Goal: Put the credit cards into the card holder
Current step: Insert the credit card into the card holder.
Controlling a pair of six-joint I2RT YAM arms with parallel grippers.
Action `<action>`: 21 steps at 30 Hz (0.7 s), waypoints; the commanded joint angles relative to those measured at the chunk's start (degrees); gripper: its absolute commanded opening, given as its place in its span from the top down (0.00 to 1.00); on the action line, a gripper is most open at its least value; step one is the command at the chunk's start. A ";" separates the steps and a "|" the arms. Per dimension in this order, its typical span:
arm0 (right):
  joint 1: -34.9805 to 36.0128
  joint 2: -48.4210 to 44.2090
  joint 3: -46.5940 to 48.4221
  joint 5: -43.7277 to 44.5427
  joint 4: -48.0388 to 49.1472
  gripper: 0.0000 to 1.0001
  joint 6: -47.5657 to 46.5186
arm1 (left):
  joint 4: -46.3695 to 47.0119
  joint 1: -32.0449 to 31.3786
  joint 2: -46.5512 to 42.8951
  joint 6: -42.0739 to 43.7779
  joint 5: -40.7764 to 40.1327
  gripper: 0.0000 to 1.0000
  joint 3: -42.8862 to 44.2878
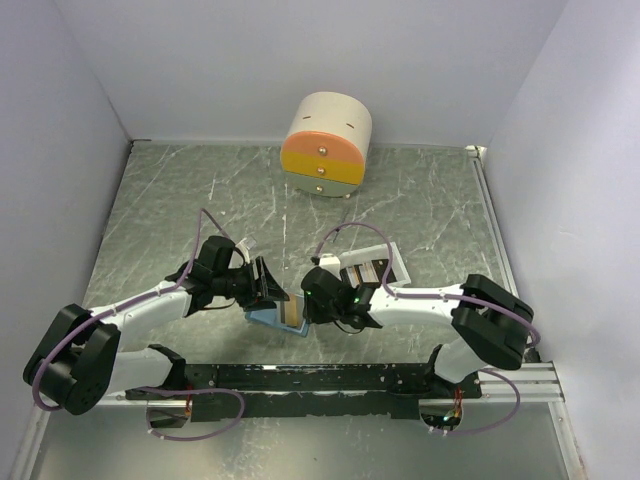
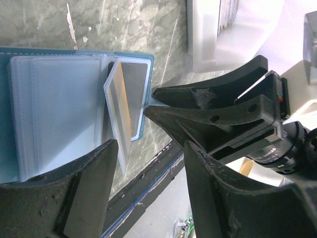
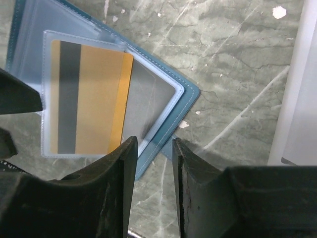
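Card holder: the small flat light-blue folding card holder (image 3: 189,92) lies open on the grey-green marbled desk (image 1: 180,200), near its front edge, between the two tools
Card inside: an orange-tan credit card (image 3: 94,96) with a dark stripe sits in a clear plastic sleeve (image 3: 153,94) of the card holder; in the right wrist view it fills the sleeve's left part, and the rest of the sleeve shows grey
Sleeve pose: in the left wrist view the sleeve and its card stand tilted up off the other clear leaves, which lie flat
Left tool: the left tool (image 2: 151,148) has its jaws spread wide and grips nothing; one finger (image 2: 89,193) is just beside the raised sleeve's lower edge, contact unclear
Right tool: the right tool (image 3: 154,144) has its jaws parted by a narrow gap with nothing between them; its tips meet the card holder's outer edge
Other cards: more credit cards (image 1: 362,271), dark and tan, lie in a shallow white rectangular tray (image 1: 400,262) just behind the right tool
Drawer box: a round cream drawer box (image 1: 327,110) with orange, yellow and pale-green fronts stands at the desk's far edge, well apart from the card holder
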 commanded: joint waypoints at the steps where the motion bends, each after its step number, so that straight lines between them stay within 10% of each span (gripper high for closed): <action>1: 0.06 -3.32 1.01 0.23 -1.08 0.64 0.26 | 1.96 0.25 0.06 -0.13 0.91 0.34 0.58; 7: -0.11 -5.98 -1.70 -2.58 4.12 0.66 2.16 | 2.14 0.26 0.21 -0.27 0.90 0.34 0.69; 21: -0.98 -4.54 -10.90 -13.03 26.44 0.27 0.82 | 1.84 0.25 0.54 -0.34 1.10 0.34 1.57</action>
